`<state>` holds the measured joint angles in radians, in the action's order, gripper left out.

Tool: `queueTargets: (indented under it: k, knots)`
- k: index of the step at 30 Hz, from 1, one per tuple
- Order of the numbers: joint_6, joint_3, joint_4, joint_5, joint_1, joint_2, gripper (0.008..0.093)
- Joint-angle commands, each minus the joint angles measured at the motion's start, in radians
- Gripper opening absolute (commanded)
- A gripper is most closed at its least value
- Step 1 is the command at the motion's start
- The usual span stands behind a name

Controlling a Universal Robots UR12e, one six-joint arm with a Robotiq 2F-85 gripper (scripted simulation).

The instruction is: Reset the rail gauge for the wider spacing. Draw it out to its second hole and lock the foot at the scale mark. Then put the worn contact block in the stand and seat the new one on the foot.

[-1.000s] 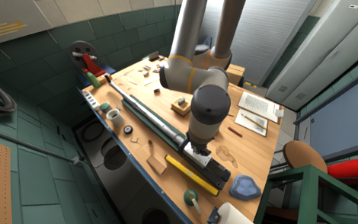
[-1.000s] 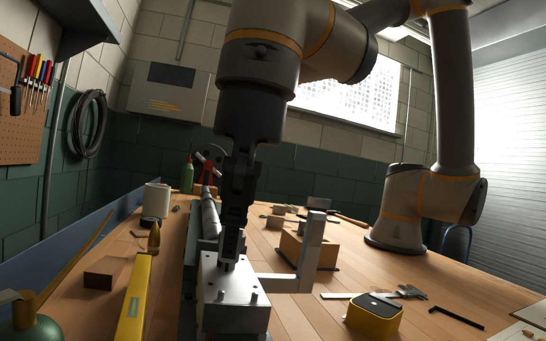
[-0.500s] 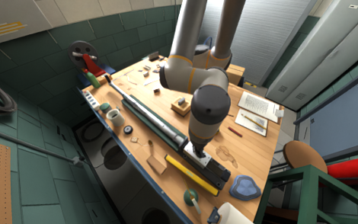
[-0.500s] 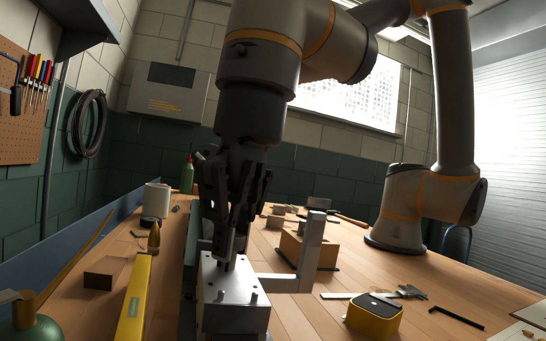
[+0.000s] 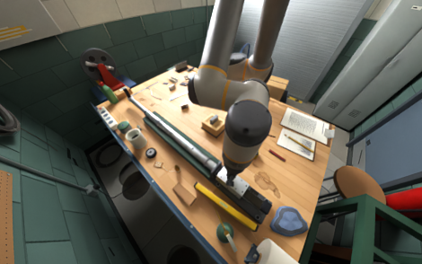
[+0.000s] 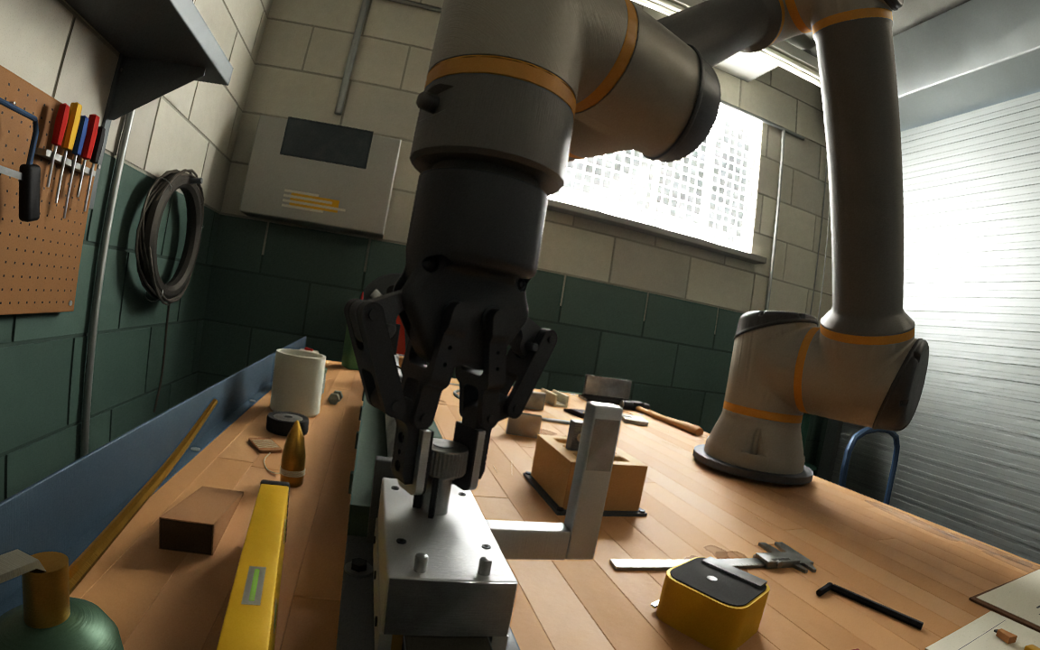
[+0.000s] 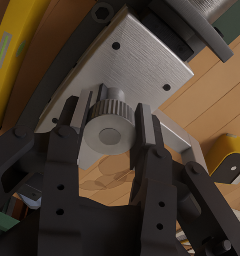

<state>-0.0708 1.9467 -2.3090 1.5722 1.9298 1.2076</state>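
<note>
Along the left side of the wooden bench lies the long rail gauge (image 5: 178, 137), its tube running over a dark green base toward the near end. At that near end sits the brushed metal foot (image 6: 439, 550), and on its top stands a knurled locking knob (image 7: 110, 132), which my gripper (image 7: 111, 124) (image 6: 443, 465) (image 5: 229, 181) grips from above, closed around it. An L-shaped steel arm (image 6: 589, 477) juts from the foot toward the bench's middle. A wooden stand (image 5: 213, 124) (image 6: 589, 477) with a small grey block on it sits partly hidden behind that arm.
Left of the bench is a green tiled wall with a pegboard (image 6: 3, 194) of tools and a coiled cable. A yellow spirit level (image 6: 257, 566) lies just left of the foot. A yellow box (image 6: 710, 602), a caliper and a hex key lie to its right.
</note>
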Motion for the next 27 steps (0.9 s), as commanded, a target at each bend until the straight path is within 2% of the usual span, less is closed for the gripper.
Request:
queueTargets:
  k: [1, 27]
  knots:
    - [0.029, -0.001, -0.001, -0.001, 0.000, 0.000, 0.0080]
    - [0.871, -0.001, -0.001, -0.001, 0.000, 0.000, 0.0080]
